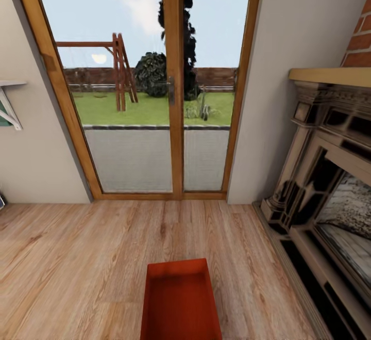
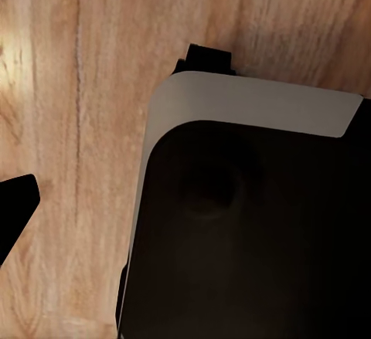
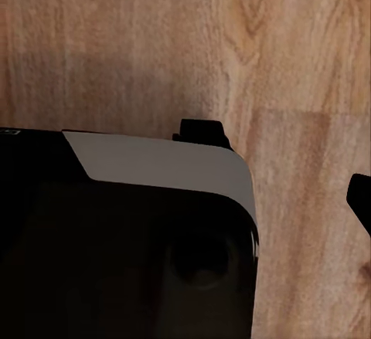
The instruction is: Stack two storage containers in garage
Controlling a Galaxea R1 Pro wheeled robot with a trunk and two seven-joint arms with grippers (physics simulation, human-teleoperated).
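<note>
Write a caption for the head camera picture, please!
Orange-red storage container on wood floor, facing glass doors, fireplace beside.

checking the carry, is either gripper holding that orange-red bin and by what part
Neither: the orange-red rectangular open-top bin sits low over the wood plank floor, with no grip on it in sight.

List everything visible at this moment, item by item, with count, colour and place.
storage container: one, orange-red, open-top, on the wood floor at the head view's bottom centre
wood floor: one, light plank
glass doors: two panes, wooden frame, straight ahead
fireplace: one, dark surround, tan mantel, on the right
brick: red, above the mantel
shelf bracket: one, white, left wall
robot base: black with a white edge, over the floor in both wrist views
</note>
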